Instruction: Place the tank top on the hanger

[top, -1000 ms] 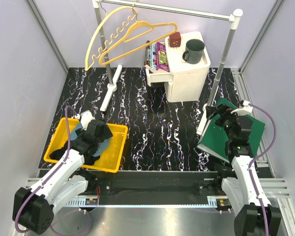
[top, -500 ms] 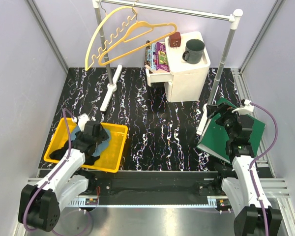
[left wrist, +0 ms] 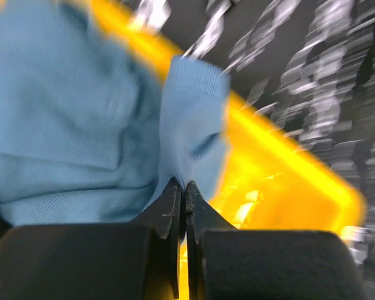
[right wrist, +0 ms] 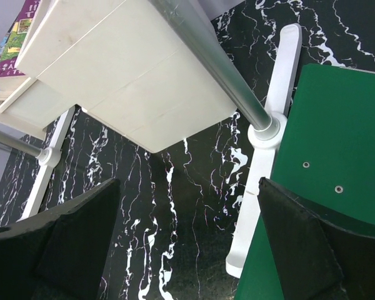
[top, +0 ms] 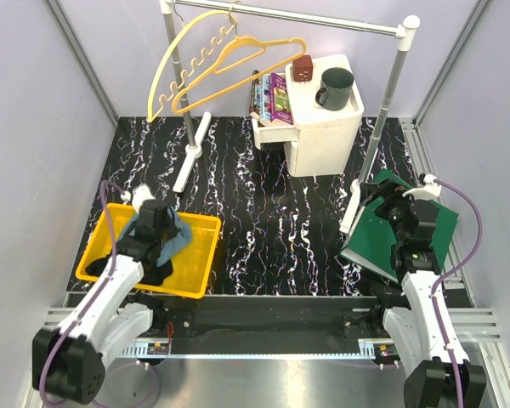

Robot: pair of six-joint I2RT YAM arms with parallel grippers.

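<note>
The teal-blue tank top point(top: 178, 235) lies bunched in the yellow bin point(top: 201, 223) at the table's front left. My left gripper point(top: 159, 226) reaches down into the bin and is shut on a raised fold of the tank top point(left wrist: 81, 119). In the left wrist view the gripper point(left wrist: 182, 186) has its jaws pressed together on the cloth. The orange-yellow hanger point(top: 253, 53) hangs from the rack rail point(top: 314, 18) at the back. My right gripper point(right wrist: 187, 187) is open and empty above the marbled tabletop, far from both.
A paler wavy-edged hanger point(top: 165, 75) hangs beside the orange one. Black cloth point(top: 100, 253) also lies in the bin. A white cabinet point(top: 325, 132) carries a dark mug point(top: 334, 87) and books point(top: 270, 98). A green board point(top: 425, 231) lies under my right arm, beside the rack's white foot point(right wrist: 269, 156).
The left gripper has shut on the tank top and drawn back and up a little, pulling a fold of cloth with it. The right arm has stayed still.
</note>
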